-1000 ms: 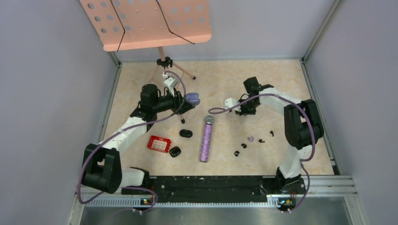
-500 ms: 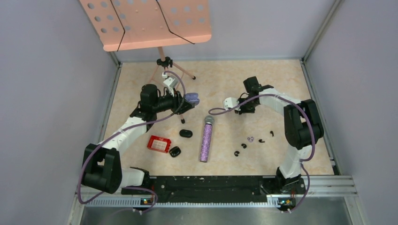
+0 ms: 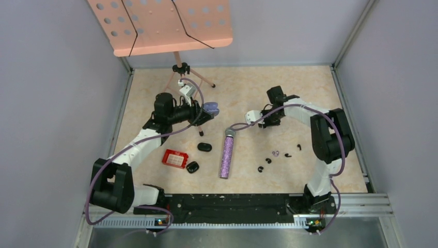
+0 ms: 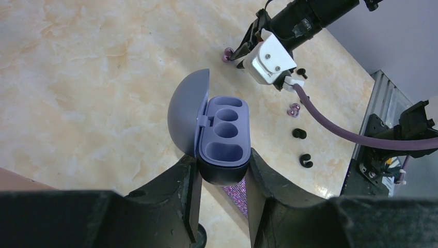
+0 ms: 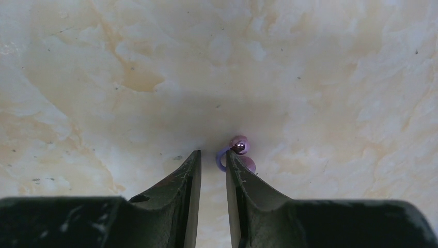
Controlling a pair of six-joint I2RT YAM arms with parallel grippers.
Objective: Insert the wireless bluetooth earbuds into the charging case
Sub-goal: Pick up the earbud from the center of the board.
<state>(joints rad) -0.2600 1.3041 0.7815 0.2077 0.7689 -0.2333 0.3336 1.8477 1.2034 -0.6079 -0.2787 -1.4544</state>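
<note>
Right gripper (image 5: 213, 154) sits slightly parted, purple earbud (image 5: 238, 146) just outside at one o'clock. Left gripper (image 4: 223, 157) clamps the open case (image 4: 225, 130)

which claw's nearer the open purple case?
Left. Left claw grips the case; right claw is well apart from it, tips by a purple earbud.

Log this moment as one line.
left jaws: shut on open purple case, sockets empty | right jaws: slightly apart, tips at purple earbud on table
</note>
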